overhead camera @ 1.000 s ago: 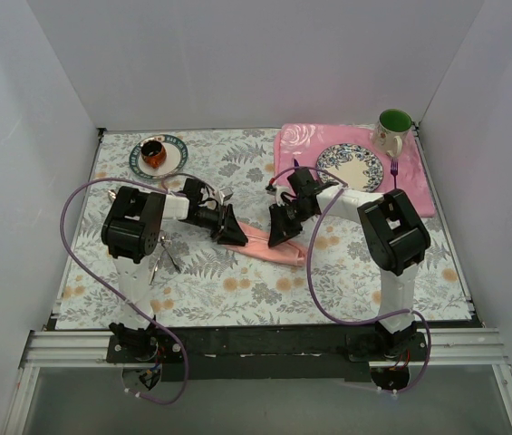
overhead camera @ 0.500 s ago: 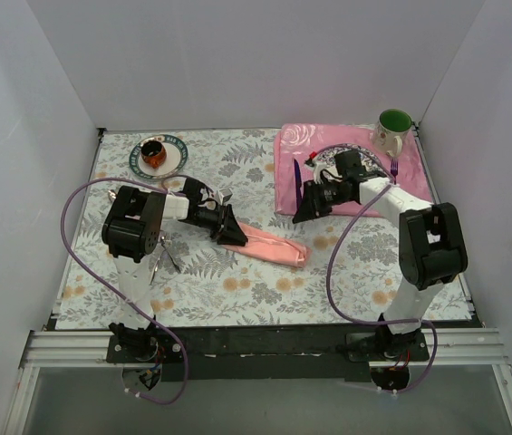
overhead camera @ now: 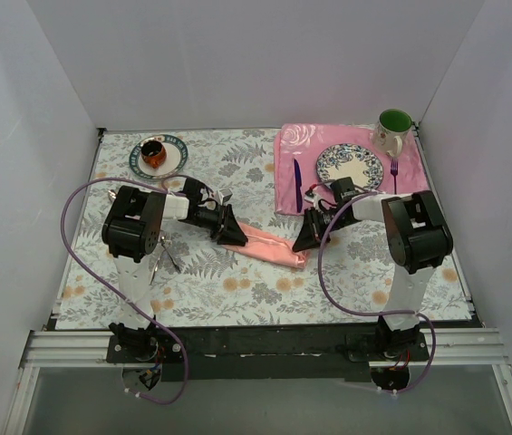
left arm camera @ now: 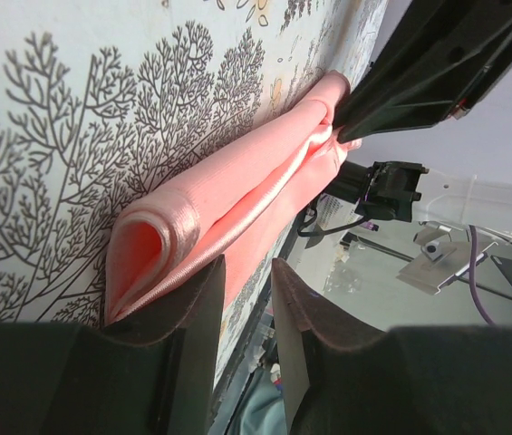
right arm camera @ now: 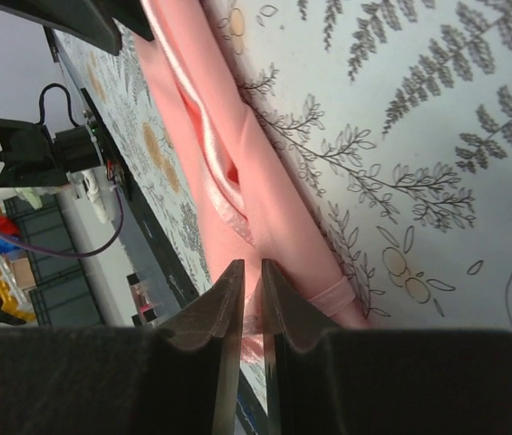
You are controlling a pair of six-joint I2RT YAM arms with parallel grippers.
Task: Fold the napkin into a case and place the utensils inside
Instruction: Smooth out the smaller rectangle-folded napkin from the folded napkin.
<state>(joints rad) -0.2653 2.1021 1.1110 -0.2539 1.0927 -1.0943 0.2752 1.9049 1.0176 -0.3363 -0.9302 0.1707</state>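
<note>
Napkin: the salmon-pink cloth [overhead camera: 272, 246] is folded into a narrow oblong and lies flat on the desk [overhead camera: 237, 294], near the middle, between the two arms.
Long axis: in the top view it slants from far-left down to near-right. One short end points at the left arm and the other at the right arm.
Left end: in the left wrist view the layers curl into a rounded fold with a small open loop.
Right end: in the right wrist view a hemmed corner lies loose on the leaf print, and a slit between layers shows further along.
Left end effector [overhead camera: 230, 232]: it is low over the napkin's left end. Its fingers are part open, with no layer of the cloth clamped in the gap, so it is not pinching the napkin.
Right end effector [overhead camera: 310, 239]: it is tilted down at the napkin's right end. Its fingers are almost together and nip the hem.
Utensils [overhead camera: 165, 258]: thin silver pieces lie on the desk beside the left arm, well apart from the napkin. They are too small to tell one from another.
Placemat [overhead camera: 296, 143]: rose-patterned pink, in the far right corner. It carries a patterned plate [overhead camera: 350, 166], with a purple knife [overhead camera: 297, 184] to the plate's left and a purple fork [overhead camera: 394, 172] to its right.
Mug [overhead camera: 392, 130]: green inside, at the placemat's far edge.
Small plate [overhead camera: 176, 159]: at the far left of the desk, holding a brown cup [overhead camera: 152, 152].
</note>
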